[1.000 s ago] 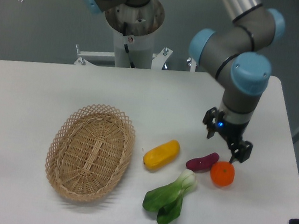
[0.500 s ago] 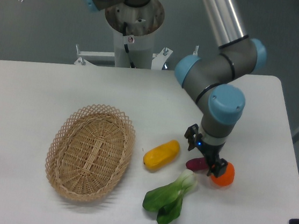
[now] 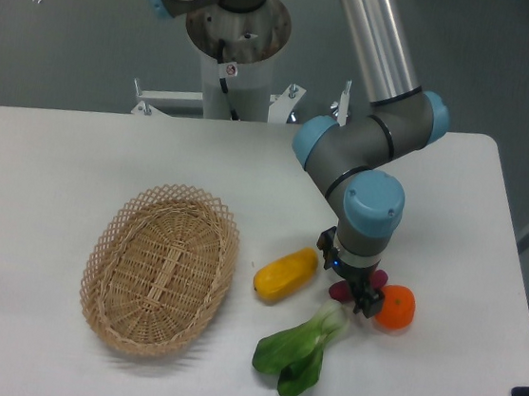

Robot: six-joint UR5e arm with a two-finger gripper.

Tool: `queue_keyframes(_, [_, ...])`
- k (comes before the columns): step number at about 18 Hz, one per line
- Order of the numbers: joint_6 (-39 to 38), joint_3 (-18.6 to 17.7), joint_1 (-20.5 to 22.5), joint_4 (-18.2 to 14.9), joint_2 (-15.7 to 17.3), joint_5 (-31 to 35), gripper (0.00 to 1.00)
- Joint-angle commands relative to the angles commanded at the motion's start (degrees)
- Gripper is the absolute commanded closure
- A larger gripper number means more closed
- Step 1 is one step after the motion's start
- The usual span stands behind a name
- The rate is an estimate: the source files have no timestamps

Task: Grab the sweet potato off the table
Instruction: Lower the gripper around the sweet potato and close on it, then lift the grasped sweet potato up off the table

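The sweet potato (image 3: 338, 290) is a small dark purple-red tuber lying on the white table (image 3: 58, 165), between the yellow vegetable and the orange. Only small bits of it show, because my gripper (image 3: 345, 283) stands right over it with the fingers down on either side. The fingers look open around it; I cannot see whether they touch it. The arm's wrist hides most of the tuber.
A yellow-orange oblong vegetable (image 3: 286, 272) lies just left of the gripper. A round orange (image 3: 394, 307) sits just to its right. A green bok choy (image 3: 303, 350) lies in front. A wicker basket (image 3: 161, 267) stands at the left. The robot base (image 3: 236, 32) is at the back.
The gripper has moved left and down from above the orange, and now stands over the sweet potato, covering most of it. The objects have not moved.
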Motion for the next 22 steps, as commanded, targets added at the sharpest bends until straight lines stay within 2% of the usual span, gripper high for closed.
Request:
queue_keyframes(1, [0.0,0.4,0.0,0.0,0.0,0.0,0.03])
queue_keyframes(2, [0.0,0.5,0.0,0.1,0.0,0.0,0.1])
queue_keyframes(4, [-0.1,0.3,0.1,0.1,0.0,0.1,0.36])
queue_keyframes(5, [-0.1,0.3,0.1,0.2,-0.1,0.1,0.42])
queue_keyframes(11, [-0.1,-0.2,0.0,1.6,-0.3,0.1,0.45])
queue_keyframes(12, [-0.1,-0.1,0.1,1.6,-0.1,0.1,0.53])
queue_keyframes(15, [0.0,0.2,0.1,1.6,0.1,0.1,0.61])
queue_keyframes(19, [0.2,0.6,0.2,1.5,0.7,0.1,0.67])
queue_keyframes(22, [0.5,0.9,0.6,1.6,1.7,0.0,0.68])
